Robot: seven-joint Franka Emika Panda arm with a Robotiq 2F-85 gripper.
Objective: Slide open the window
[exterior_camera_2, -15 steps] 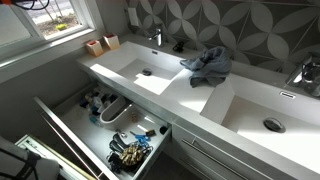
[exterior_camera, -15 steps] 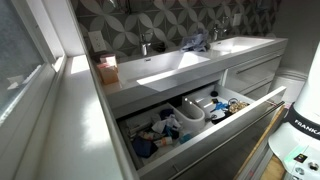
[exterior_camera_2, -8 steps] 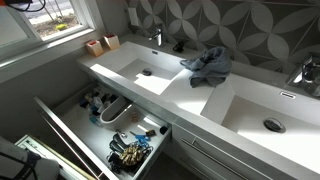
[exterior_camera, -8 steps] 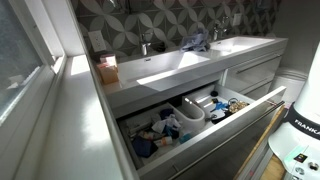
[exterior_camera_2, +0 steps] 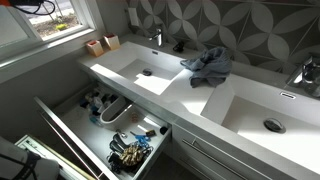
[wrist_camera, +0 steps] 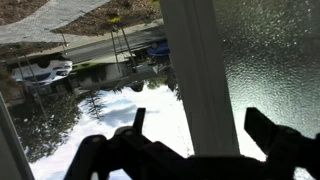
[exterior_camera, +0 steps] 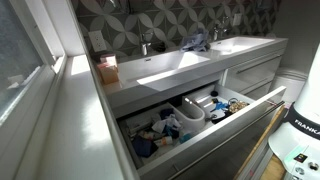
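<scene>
If you're asking where the window (wrist_camera: pixel 275 60) is: right in your wrist view. Frosted glass fills one side, the white upright frame (wrist_camera: pixel 195 70) runs down the middle, and street and trees show on the far side of it.
Exterior view: the window (exterior_camera: pixel 20 55) runs along the wall above the wide white sill (exterior_camera: pixel 62 110), well apart from the open drawer (exterior_camera: pixel 200 115).
Tool (wrist_camera: pixel 197 115): spread wide, holding nothing.
Why it sits like that: the two fingers (wrist_camera: pixel 268 135) land either side of the frame in the picture. I'd guess that's so you can catch that edge and push sideways.
Contact: can't tell if either finger touches the frame.
Progress: that clear strip could be an open gap or plain glass, no way to tell from here.
Next, my guess: press one finger on the frame, slide sideways, and stay level so the sash doesn't jam.
</scene>
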